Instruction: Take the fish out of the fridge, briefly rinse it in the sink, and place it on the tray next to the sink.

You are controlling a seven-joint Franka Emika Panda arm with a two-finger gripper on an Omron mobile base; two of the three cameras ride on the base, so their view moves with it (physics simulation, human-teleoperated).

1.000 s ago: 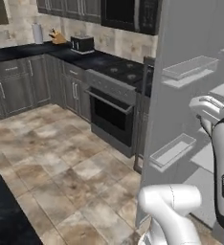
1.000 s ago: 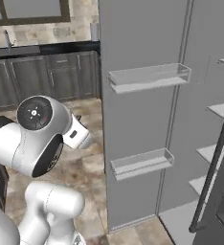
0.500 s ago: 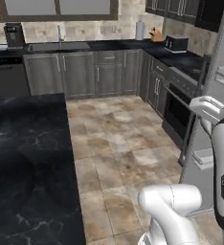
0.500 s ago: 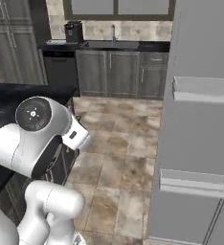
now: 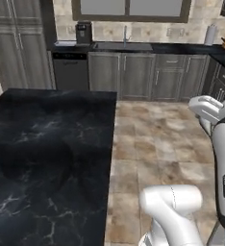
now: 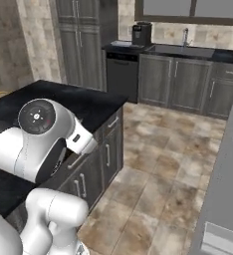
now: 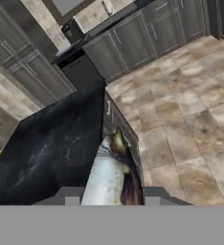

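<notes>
Fish, a slender silvery-grey body with a dark back [image 7: 113, 174], is clenched in the robot's hand [image 7: 112, 195] and juts forward from between the two dark fingertips, carried in the air above the edge of the black marble island worktop [image 7: 51, 143] and the tan stone-tile floor [image 7: 181, 115].

A second ago both base cameras faced the open grey fridge with its door shelves; the base has since swung round, and the whole scene now shows the far kitchen wall instead. A grey edge of the fridge [image 6: 227, 189] lingers at the right of the right base view.

Against that wall runs a row of dark grey cabinets [image 5: 148, 74] under a black worktop [image 5: 181, 48], with the grey sink basin [image 5: 123, 46] set into it below a window and a thin upright faucet [image 5: 125, 34] behind it. What lies in the basin cannot be made out from here. A black coffee machine [image 5: 83, 33] stands just left of the sink, and a white paper-towel roll [image 5: 209, 34] stands well to its right.

Between robot and sink lies open tiled floor; the marble island flanks it on the left.
</notes>
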